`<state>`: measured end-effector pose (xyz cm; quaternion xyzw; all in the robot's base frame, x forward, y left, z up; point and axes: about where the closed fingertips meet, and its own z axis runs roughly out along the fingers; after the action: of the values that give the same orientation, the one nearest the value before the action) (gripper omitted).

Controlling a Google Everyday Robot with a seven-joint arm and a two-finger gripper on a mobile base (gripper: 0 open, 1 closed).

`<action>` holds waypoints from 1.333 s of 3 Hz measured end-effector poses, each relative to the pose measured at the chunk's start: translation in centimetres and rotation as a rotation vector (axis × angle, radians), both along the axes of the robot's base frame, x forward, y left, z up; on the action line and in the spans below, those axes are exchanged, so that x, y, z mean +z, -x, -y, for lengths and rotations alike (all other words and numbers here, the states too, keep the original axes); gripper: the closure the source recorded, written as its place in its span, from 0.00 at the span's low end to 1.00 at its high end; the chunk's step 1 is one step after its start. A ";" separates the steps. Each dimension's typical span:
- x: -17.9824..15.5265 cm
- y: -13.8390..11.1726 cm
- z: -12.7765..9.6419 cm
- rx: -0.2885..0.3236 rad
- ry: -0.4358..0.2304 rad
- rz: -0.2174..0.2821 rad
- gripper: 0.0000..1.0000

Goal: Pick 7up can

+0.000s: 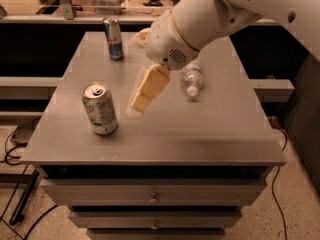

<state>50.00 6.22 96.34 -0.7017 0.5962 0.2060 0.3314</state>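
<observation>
One 7up can point(100, 109) (near end effector point(135, 107))

A single camera is used, set high at the front of the grey table point(215, 129) and tilted steeply down onto its top. The table is viewed from near, with its drawer fronts point(100, 194) caught below. The gripper point(141, 94) is framed centre-left above the tabletop, and the arm point(215, 14) is seen at upper right.
</observation>
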 end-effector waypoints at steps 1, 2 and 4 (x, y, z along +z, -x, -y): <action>-2.1 -0.4 -3.9 0.082 -0.014 -0.042 0.00; -5.8 0.2 -7.9 0.165 -0.011 -0.122 0.00; -7.6 0.9 -9.8 0.207 -0.016 -0.162 0.19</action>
<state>49.08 16.05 88.72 -0.7379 0.5438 0.2998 0.2644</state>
